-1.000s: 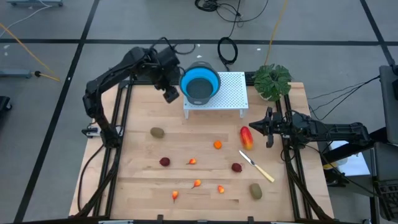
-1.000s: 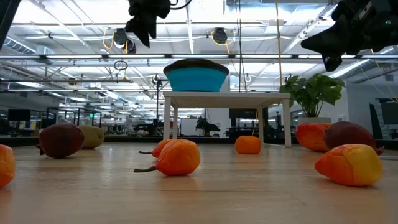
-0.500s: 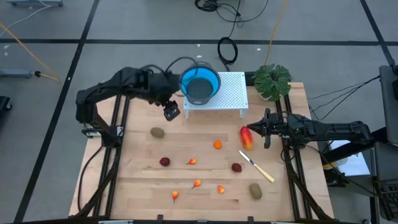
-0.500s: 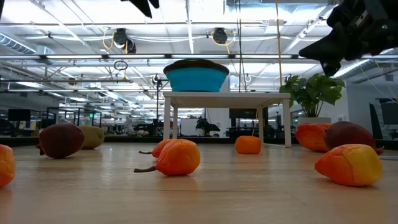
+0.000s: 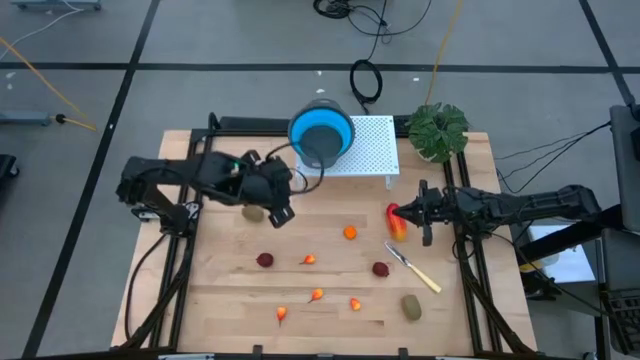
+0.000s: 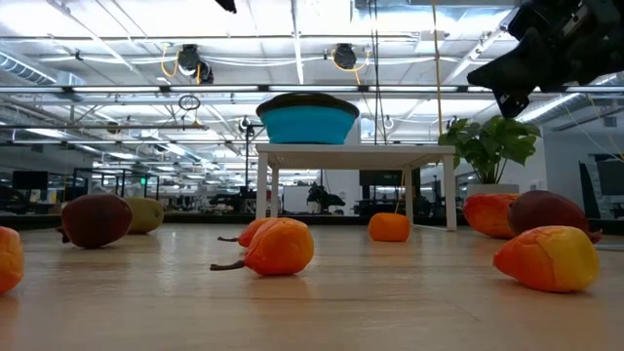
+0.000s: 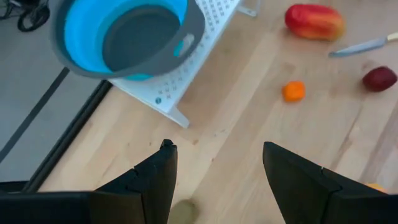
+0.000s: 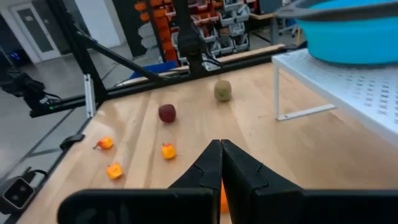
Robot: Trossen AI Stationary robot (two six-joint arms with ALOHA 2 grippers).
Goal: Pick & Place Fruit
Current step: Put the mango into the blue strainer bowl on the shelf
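Note:
My left gripper (image 5: 278, 208) (image 7: 217, 165) is open and hovers high over a brown-green oval (image 5: 252, 212) (image 7: 183, 213), which shows low between its fingers. My right gripper (image 5: 408, 212) (image 8: 221, 155) (image 6: 509, 86) is shut and hangs above the elongated red-yellow fruit (image 5: 397, 224) (image 7: 314, 22) without touching it. On the boards lie two dark red balls (image 5: 265, 260) (image 5: 381, 268), an orange piece (image 5: 350, 233), several tiny orange-red bits (image 5: 317, 295) and a second oval (image 5: 411, 306).
A blue bowl with a grey rim (image 5: 322, 133) (image 7: 124, 37) sits on a white perforated stand (image 5: 370, 150) at the far edge. A potted plant (image 5: 438, 128) stands to its right. The pale-handled knife (image 5: 413, 268) lies near the right-hand dark red ball.
My left gripper has swung from beside the bowl toward the near edge, ending over the left brown-green oval, and has left the low view at the top. My right gripper has shifted a little toward the table's left, over the red-yellow fruit. No fruit has moved.

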